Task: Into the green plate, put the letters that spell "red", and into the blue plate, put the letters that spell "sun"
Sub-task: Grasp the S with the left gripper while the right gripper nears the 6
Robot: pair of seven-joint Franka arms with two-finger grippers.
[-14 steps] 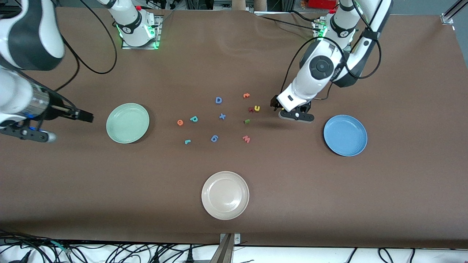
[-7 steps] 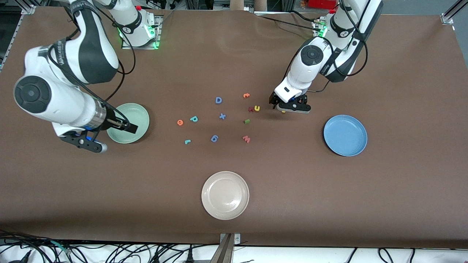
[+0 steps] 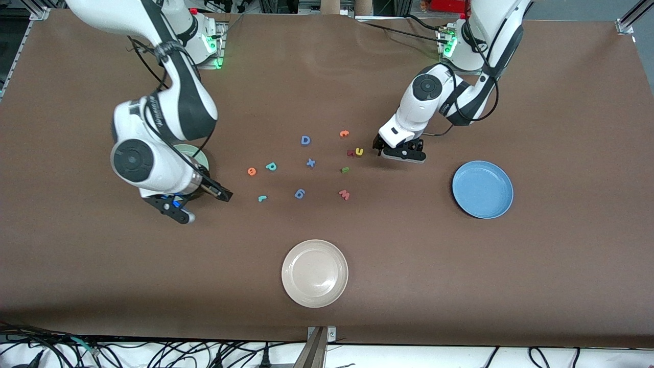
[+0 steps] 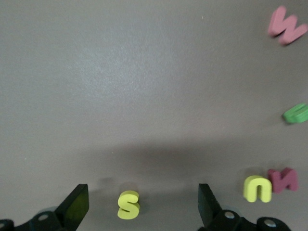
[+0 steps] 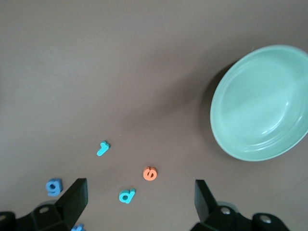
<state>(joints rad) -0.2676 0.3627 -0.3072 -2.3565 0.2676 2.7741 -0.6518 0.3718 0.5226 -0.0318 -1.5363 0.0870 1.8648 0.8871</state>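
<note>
My left gripper (image 3: pixel 382 145) (image 4: pixel 142 206) is open and low over the yellow "s" (image 4: pixel 128 204), one finger on either side, apart from it. The yellow "u" (image 3: pixel 359 151) (image 4: pixel 258 188) and green "n" (image 3: pixel 345 169) (image 4: pixel 297 113) lie close by. The blue plate (image 3: pixel 482 189) holds nothing. My right gripper (image 3: pixel 220 194) (image 5: pixel 139 199) is open over the table beside the green plate (image 3: pixel 200 156) (image 5: pixel 262 103), which its arm partly hides. The teal "r" (image 3: pixel 261 198) (image 5: pixel 102 148), orange "e" (image 3: pixel 251 171) (image 5: pixel 150 173) and teal "d" (image 3: pixel 271 166) (image 5: pixel 126 196) lie on the table.
A cream-white plate (image 3: pixel 314 273) sits nearest the front camera. Other letters lie among the task's own: blue D (image 3: pixel 305 140), blue x (image 3: pixel 310 163), blue g (image 3: pixel 300 193), pink W (image 3: pixel 344 194), dark-red letter (image 3: pixel 351 152), angular orange letter (image 3: pixel 344 134).
My right arm has swung in from its end of the table, across the green plate, toward the teal and orange letters. My left gripper has shifted slightly toward the yellow "u".
</note>
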